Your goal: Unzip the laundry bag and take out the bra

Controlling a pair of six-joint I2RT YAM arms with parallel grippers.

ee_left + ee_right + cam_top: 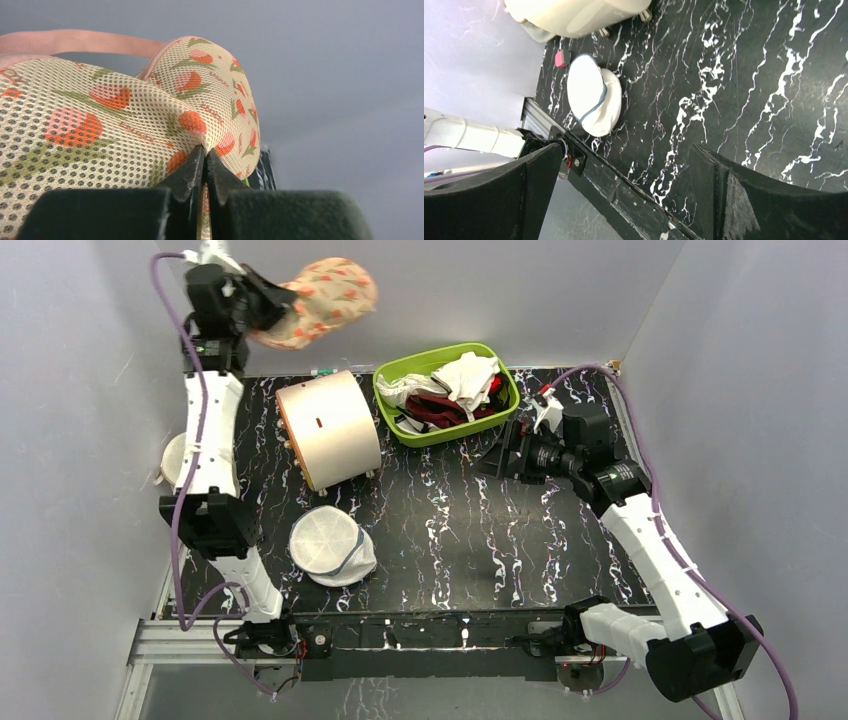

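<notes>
Left claw is pinched tight on a fold of the laundry bag, holding it up in the air, well left of the green basket and higher than it. Right claw is spread wide, nothing in it, hanging over the counter just by that basket's near right corner.

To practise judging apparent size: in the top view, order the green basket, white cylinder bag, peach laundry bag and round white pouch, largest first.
1. green basket and white cylinder bag: about alike.
2. laundry bag, held aloft, perhaps nearer the camera: rank unsure.
3. round white pouch: smallest.
</notes>
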